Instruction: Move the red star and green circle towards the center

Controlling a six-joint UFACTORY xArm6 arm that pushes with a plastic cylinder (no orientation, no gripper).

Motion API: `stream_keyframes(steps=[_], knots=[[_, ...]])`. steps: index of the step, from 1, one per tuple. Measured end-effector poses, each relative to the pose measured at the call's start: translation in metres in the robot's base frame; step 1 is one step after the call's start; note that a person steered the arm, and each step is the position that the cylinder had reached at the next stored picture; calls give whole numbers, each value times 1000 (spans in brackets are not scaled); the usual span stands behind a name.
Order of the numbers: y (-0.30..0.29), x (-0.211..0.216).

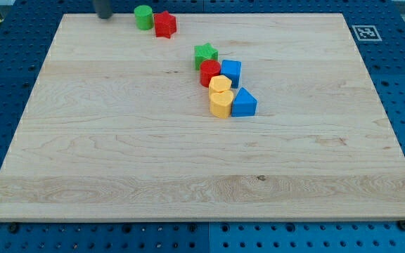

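Observation:
The green circle [143, 17] sits near the board's top edge, left of centre. The red star [164, 24] touches it on its right. My tip [105, 17] is a dark rod end at the view's top, left of the green circle with a gap between them.
A cluster lies right of the board's middle: a green star [205, 54], a red circle [210, 72], a blue cube [231, 72], two yellow blocks [220, 86] [221, 104] and a blue triangle [244, 103]. The wooden board [118, 161] rests on a blue perforated table. A marker tag [365, 32] sits at the board's top right corner.

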State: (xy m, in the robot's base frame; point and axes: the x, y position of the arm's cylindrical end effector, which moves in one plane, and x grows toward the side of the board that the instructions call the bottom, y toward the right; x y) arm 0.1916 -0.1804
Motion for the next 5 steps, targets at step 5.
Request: stream_keyframes(steps=[5], knots=[[110,19]])
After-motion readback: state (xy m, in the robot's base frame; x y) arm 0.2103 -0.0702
